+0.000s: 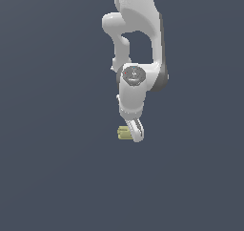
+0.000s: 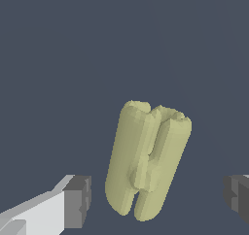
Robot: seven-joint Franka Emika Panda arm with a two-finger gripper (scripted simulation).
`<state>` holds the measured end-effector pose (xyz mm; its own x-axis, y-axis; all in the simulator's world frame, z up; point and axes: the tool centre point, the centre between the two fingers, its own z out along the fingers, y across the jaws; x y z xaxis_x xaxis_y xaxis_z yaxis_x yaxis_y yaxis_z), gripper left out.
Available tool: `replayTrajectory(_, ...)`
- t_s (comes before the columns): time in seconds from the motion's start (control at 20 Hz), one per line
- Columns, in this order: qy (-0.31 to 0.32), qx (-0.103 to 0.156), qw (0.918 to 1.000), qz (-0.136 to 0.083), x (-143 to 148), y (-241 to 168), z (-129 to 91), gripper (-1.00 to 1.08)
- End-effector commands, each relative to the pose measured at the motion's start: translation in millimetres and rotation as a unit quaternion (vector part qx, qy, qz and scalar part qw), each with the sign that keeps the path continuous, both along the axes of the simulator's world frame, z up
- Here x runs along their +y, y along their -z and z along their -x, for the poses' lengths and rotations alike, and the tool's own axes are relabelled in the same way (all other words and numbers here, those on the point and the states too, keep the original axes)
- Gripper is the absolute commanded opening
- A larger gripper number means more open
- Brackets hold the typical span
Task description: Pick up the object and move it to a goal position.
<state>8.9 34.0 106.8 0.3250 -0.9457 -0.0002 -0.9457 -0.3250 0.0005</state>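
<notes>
The object (image 2: 148, 156) is a small olive-yellow ridged lump lying on the dark grey floor. In the wrist view it sits between my two dark finger pads (image 2: 78, 202), with a narrow gap to one pad and a wider gap to the other. My gripper (image 2: 158, 200) is open and touches nothing. In the exterior view the object (image 1: 124, 133) shows just to the left of the white gripper (image 1: 134, 132), which has come down around it and hides part of it.
The white arm (image 1: 138, 39) reaches down from the top of the exterior view. Around it there is only the plain dark grey floor (image 1: 57, 177). No goal marker shows.
</notes>
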Motion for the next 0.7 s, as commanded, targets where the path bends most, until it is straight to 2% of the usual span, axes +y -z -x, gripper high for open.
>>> replayTrajectory(0.0,0.007,0.000,1.0000,0.000,0,0,0,1.00)
replayTrajectory(0.35,0.007,0.000,1.0000,0.000,0,7,0,1.00)
replayTrajectory(0.65,0.009,0.000,1.0000,0.000,0,36,1,1.00)
